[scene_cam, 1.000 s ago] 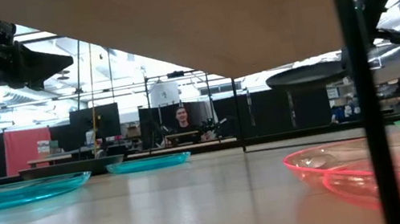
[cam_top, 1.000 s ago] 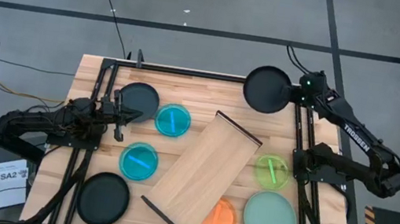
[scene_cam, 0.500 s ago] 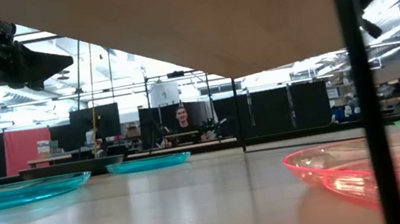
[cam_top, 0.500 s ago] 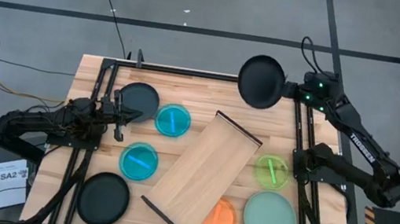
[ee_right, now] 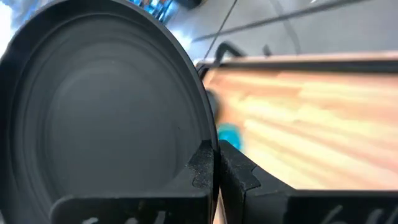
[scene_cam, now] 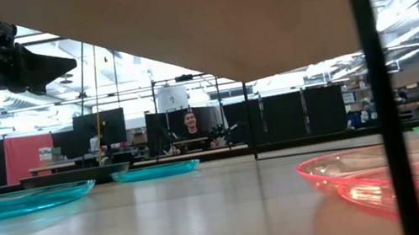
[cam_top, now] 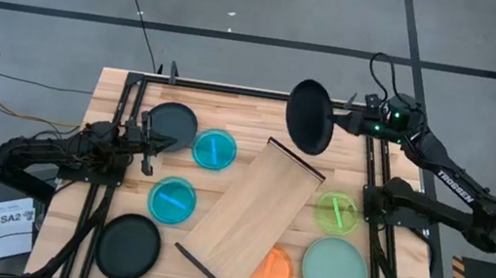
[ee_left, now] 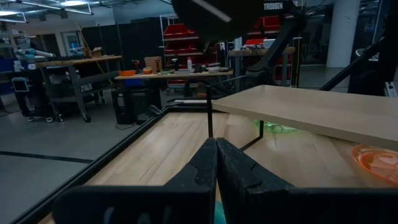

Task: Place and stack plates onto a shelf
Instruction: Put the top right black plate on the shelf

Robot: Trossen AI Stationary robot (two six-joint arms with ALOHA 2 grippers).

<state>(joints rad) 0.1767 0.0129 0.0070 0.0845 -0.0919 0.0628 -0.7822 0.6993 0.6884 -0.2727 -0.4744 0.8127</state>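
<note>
Low view, shelf (scene_cam: 176, 20) hides held black plate (cam_top: 310, 117)

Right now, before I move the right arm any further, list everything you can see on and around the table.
Black plates: three; one far left on the table, one near left, one tilted, held above the far edge.
Blue plates: two, translucent; one beside the far black plate, one left of the shelf.
Green plate: one, translucent, right of the shelf.
Mint-green plate: one, large, near right.
Orange plate: one, partly under the shelf's near end.
Shelf: one, light wood, diagonal at centre, bare.
Person: one, far behind the table.
Left gripper: jaws shut, empty, by the far-left black plate.
Right gripper: jaws shut on the tilted black plate's rim.
</note>
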